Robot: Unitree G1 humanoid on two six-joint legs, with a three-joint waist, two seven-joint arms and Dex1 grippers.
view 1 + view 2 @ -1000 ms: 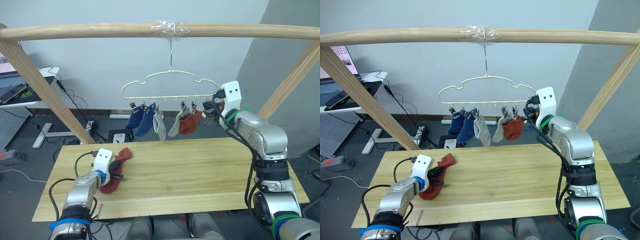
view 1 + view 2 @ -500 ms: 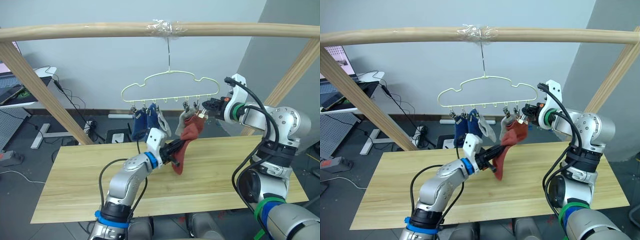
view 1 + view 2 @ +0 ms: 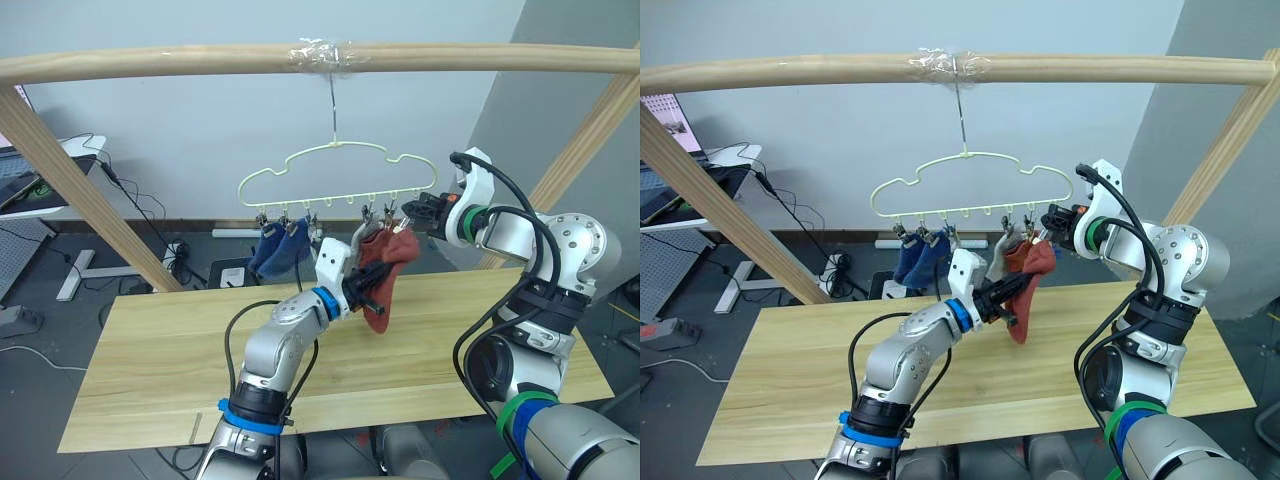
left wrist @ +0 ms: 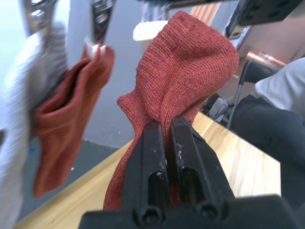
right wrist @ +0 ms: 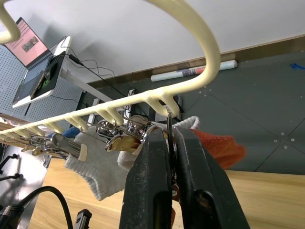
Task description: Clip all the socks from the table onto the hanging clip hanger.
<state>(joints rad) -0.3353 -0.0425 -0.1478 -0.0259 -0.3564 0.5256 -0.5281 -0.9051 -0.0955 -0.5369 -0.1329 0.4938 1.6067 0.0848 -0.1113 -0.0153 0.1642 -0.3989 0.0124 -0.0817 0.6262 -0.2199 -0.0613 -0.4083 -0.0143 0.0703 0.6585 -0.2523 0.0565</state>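
Rust-red sock (image 4: 190, 62) is pinched between the left hand's (image 4: 167, 125) closed fingers and held up above the counter (image 3: 150, 350), just beside the hanger's (image 3: 330, 160) rightmost clip (image 5: 169, 125). The right hand (image 5: 167, 136) is closed on that clip. Two blue socks (image 3: 280, 245), grey ones and another red sock (image 4: 62, 119) already hang clipped.

The table (image 3: 150, 370) — long, pale yellowish wood planks with visible grain.
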